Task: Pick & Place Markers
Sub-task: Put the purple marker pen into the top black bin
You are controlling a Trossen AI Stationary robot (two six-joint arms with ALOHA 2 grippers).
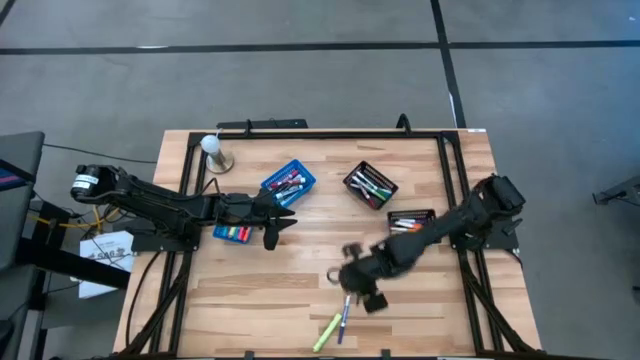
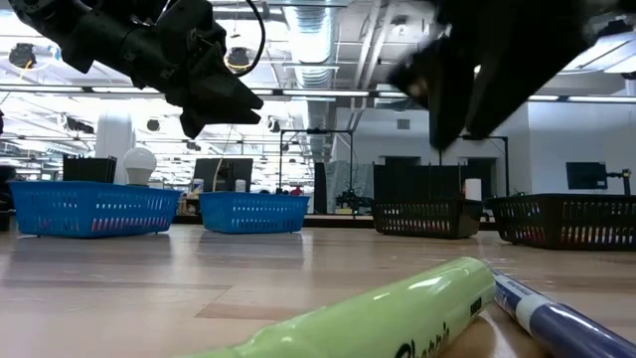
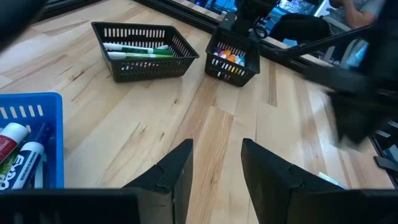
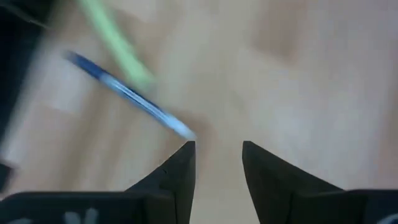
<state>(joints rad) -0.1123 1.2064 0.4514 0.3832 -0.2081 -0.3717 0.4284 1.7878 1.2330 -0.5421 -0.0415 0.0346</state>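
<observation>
Two dark arms work over the pale wooden table (image 1: pixel 250 290). The left gripper (image 1: pixel 277 226) hovers beside the blue plastic baskets (image 1: pixel 288 183), fingers spread, empty. The right gripper (image 1: pixel 352 283) hangs above a light green marker (image 1: pixel 326 333) and a blue marker (image 1: pixel 344 318) near the front edge, jaws parted, holding nothing. Black mesh baskets (image 1: pixel 370 185) hold more markers.

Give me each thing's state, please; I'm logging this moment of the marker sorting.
Green marker: lying loose on the table, capped.
Blue marker: lying loose beside the green one, touching it.
Blue baskets: upright, holding markers.
Black mesh baskets: upright, holding markers.
Right tool: open, empty, above the loose markers.
Left tool: open, empty, waiting near the blue baskets.
</observation>
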